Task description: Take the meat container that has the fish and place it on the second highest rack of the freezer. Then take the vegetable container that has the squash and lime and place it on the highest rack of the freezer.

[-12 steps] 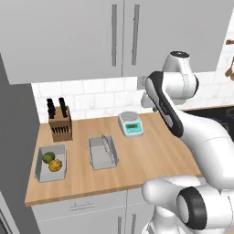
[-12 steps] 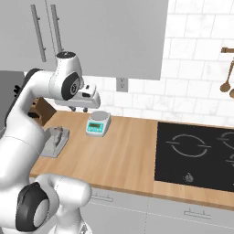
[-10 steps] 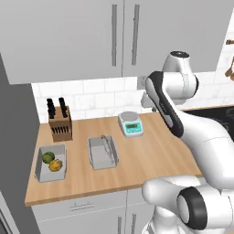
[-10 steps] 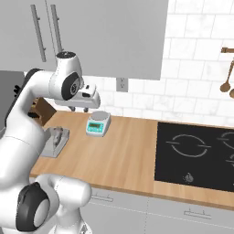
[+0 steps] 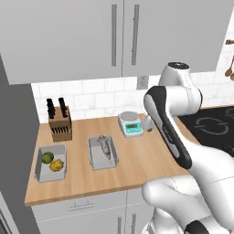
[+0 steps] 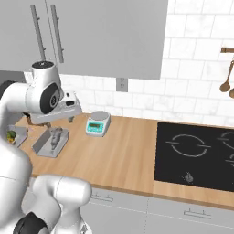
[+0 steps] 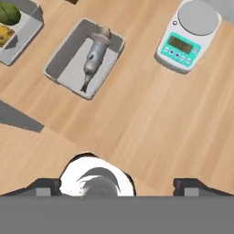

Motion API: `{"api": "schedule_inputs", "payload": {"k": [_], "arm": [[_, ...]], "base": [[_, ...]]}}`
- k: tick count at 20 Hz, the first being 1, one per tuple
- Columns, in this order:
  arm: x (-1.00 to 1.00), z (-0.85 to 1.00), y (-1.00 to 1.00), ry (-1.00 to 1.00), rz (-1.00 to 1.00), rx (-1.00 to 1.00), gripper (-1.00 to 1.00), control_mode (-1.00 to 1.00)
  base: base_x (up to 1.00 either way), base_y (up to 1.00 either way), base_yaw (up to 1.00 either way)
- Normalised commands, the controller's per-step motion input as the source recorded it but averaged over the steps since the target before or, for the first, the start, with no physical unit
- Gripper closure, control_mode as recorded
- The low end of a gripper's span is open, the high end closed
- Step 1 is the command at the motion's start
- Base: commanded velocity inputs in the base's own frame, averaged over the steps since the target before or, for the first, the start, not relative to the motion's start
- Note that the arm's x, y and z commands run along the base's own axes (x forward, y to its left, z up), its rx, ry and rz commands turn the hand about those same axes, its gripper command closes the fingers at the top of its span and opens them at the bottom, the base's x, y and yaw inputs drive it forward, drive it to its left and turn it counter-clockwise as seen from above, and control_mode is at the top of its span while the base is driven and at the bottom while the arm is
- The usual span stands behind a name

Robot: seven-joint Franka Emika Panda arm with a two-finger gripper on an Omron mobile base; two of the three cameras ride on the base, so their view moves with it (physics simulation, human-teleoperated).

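Above counter [image 5: 137, 160], wide-open end effector [image 7: 116, 186], clear of fish [image 7: 94, 56] tray [image 7: 68, 68]

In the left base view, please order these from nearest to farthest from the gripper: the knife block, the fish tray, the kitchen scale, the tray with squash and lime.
The gripper is open above the counter.
1. Kitchen scale, just beside it, by the wall.
2. Fish tray, further left, mid-counter.
3. Knife block, back left.
4. Tray with squash and lime, at the counter's left end.
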Motion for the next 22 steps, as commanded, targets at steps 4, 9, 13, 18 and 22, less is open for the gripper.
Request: {"api": "schedule_inputs", "payload": {"k": [4,9,13,18,22], "arm": [[-0.26,-0.45,1.00,0.03,0.65,-0.21,-1.00,-1.00],[-0.01,-0.38,1.00,0.02,0.55,-0.16,-1.00,-1.00],[0.02,-0.43,0.96,0.00,0.49,-0.14,-1.00,-1.00],[0.29,-0.60,0.52,0.03,0.42,-0.10,-1.00,-1.00],[0.64,-0.36,0.03,0.03,0.16,-0.04,-1.00,-1.00]], "base": [[0.00,0.00,0.00],[0.00,0.00,0.00],[0.00,0.00,0.00],[0.00,0.00,0.00],[0.00,0.00,0.00]]}}
